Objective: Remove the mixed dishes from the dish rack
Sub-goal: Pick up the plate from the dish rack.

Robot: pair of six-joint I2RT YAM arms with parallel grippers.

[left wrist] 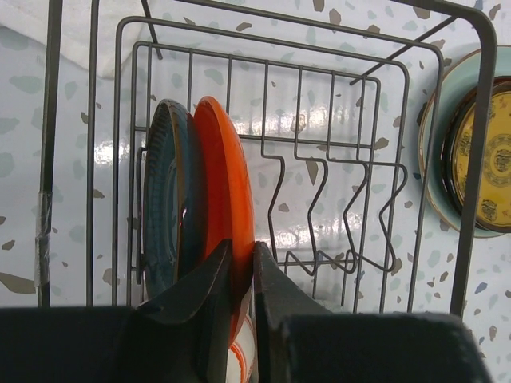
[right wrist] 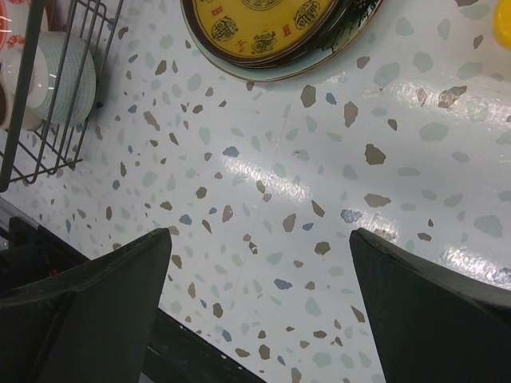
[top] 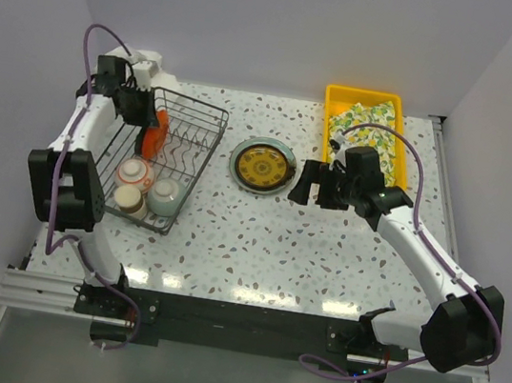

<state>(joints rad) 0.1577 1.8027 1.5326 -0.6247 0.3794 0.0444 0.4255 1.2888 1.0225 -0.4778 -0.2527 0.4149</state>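
A: How does the left gripper [left wrist: 241, 254] stand?

B: It is pinching the upper rim of the orange plate [left wrist: 227, 175], one finger on each face, with almost no gap. The plate stands on its edge, so I think the thin rim is the only place to take it.

A: What is next to it?

B: Just left of the gripper, close against the orange plate, the dark teal plate [left wrist: 164, 207] stands upright in the same way. The dish rack [left wrist: 471, 159] is around both, and its upright wires keep them from falling over.

A: And the other arm?

B: The right gripper [right wrist: 262, 237] is spread wide and holds nothing. It hovers over the bare bench [right wrist: 319, 191]. Beyond its fingers the patterned plate [right wrist: 263, 20] lies flat on the pale green plate [top: 238, 163]. They are stacked, probably as the place for unloaded dishes.

A: What is left to do?

B: The two upright plates, and nearer the front edge of the bench the small bowl [top: 134, 171] and the cups [top: 164, 197], all inside the rack.
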